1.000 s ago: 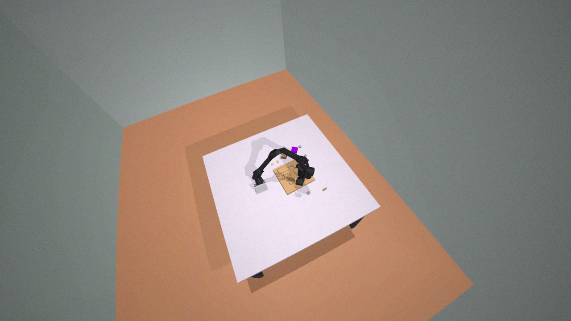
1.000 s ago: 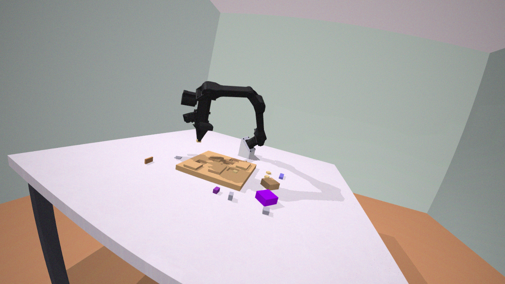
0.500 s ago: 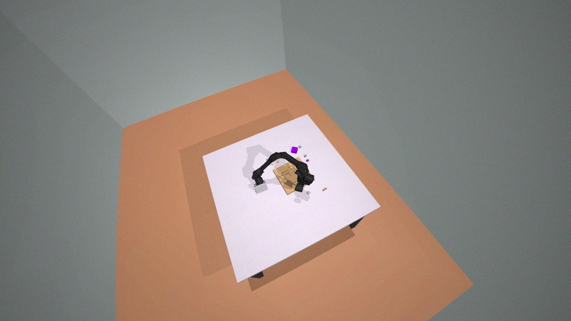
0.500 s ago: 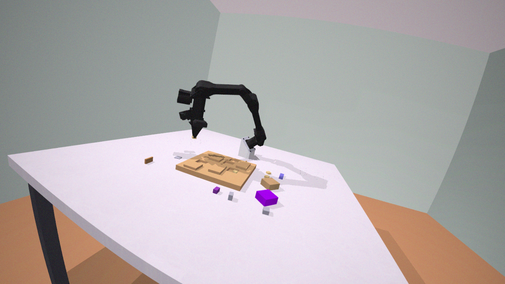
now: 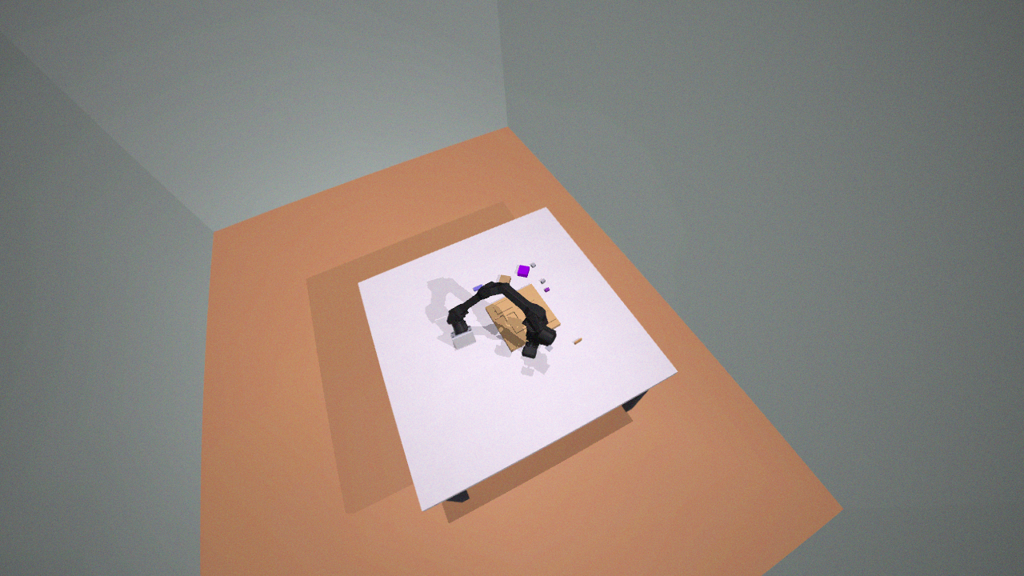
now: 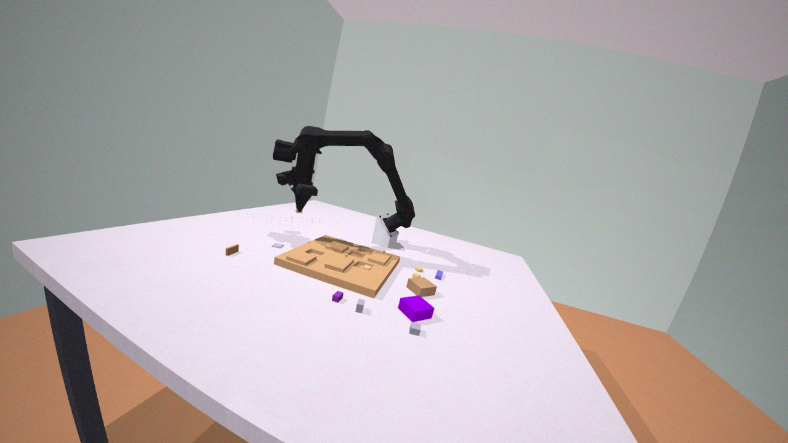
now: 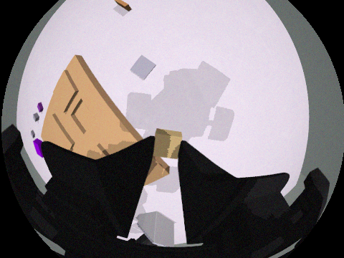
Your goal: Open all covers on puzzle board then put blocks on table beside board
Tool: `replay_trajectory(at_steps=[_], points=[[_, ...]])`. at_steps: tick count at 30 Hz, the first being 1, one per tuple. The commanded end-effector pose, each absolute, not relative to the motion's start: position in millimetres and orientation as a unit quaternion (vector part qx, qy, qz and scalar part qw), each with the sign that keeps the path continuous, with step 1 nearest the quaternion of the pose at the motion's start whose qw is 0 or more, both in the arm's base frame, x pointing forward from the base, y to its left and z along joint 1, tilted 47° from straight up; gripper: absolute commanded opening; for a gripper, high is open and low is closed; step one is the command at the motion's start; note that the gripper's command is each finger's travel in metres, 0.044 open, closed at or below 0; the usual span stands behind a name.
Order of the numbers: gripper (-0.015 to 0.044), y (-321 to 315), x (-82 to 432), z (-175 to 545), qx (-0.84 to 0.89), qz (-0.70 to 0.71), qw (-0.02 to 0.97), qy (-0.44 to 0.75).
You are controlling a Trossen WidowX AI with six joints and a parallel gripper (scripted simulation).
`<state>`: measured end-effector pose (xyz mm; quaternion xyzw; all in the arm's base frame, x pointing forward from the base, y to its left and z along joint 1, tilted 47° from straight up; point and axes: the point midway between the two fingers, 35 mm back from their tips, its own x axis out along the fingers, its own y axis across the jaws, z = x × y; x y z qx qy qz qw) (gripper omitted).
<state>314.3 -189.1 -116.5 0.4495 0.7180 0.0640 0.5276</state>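
Note:
The gripper [image 6: 299, 210] [image 7: 167, 145] is shut on a small yellow block [image 7: 168, 142] and holds it well above the table, past the board's far edge in the exterior view. The tan puzzle board [image 5: 537, 294] [image 6: 325, 279] [image 7: 89, 97] lies flat, partly under the arm's shadow. Its raised covers, such as one at the near left [image 6: 300, 258], one at the near middle [image 6: 338, 264] and one at the right [image 6: 379, 258], stand beside open wells. A yellow block [image 6: 367, 267] shows in the near right well. Two yellow blocks [image 6: 418, 269] [image 6: 415, 274] rest on the table off the board.
Around the board lie a tan box [image 5: 505, 278] [image 6: 421, 287], a purple box [image 5: 523, 270] [image 6: 415, 309], a small purple block [image 6: 337, 296], two grey blocks [image 6: 359, 306] [image 6: 415, 328], a blue block [image 6: 439, 274], a flat grey tile [image 6: 277, 245] [image 7: 142, 67] and a brown slab [image 5: 578, 341] [image 6: 231, 250].

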Motion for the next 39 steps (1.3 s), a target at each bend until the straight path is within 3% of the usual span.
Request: replay_trajectory(at_steps=[1,39], points=[[0.0080,-193.7,311.2,-121.2,0.446,0.065,0.530,0.718],[0.0080,-151.1,313.0,-166.2,0.446,0.065,0.531,0.718]])
